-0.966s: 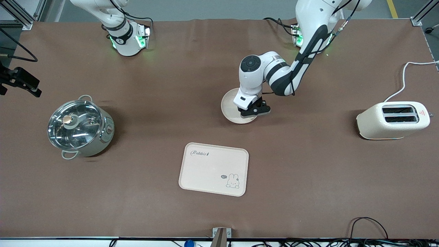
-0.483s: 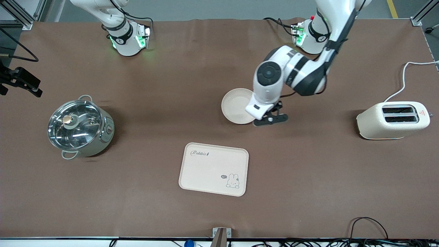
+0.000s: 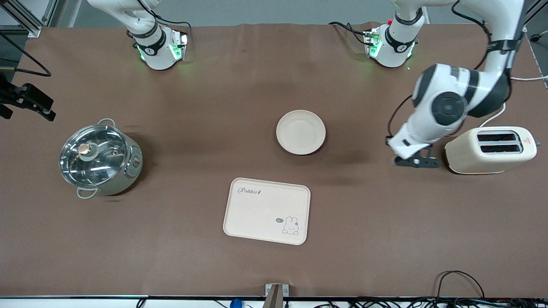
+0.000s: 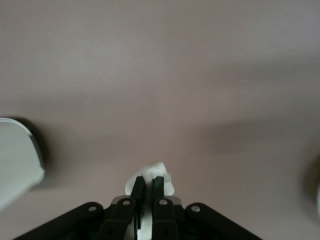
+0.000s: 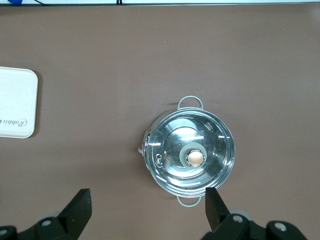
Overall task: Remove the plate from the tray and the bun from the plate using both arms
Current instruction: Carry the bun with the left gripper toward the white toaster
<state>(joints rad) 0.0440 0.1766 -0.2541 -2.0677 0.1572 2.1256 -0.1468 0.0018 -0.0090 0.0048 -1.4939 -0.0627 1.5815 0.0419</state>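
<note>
The brown desk [image 3: 205, 265] fills nearly the whole front view, with both arms' green-lit bases along the top edge. The left arm [image 3: 454, 102] comes from the base at the upper right and bends down to the right of centre, its left pincer [image 3: 416, 162] well above bare desk just beside the cream toaster [image 3: 490, 150] that stands at the right edge, toward the left arm's end. In the left wrist view the left pincer [image 4: 145, 187] has its fingers [image 4: 158, 186] drawn close together, with a small pale lump showing just ahead of the tips; whether they clamp it I cannot tell, and what it is I cannot tell either. The right arm [image 3: 137, 21] waits, folded up at the upper left of the front view; its right pincer [image 5: 147, 210] appears at the left edge there and in the right wrist view, spread wide apart high over the steel pot [image 3: 100, 158], which sits at the middle left under a glass lid. The rectangular rabbit tray [image 3: 265, 205] lies at the lower centre of the front view, nearest the front camera. The plate [image 3: 301, 132] rests bare on the desk at the centre, farther from the front camera than the tray and well apart from the toaster and the left pincer. No bun can be made out for certain.
</note>
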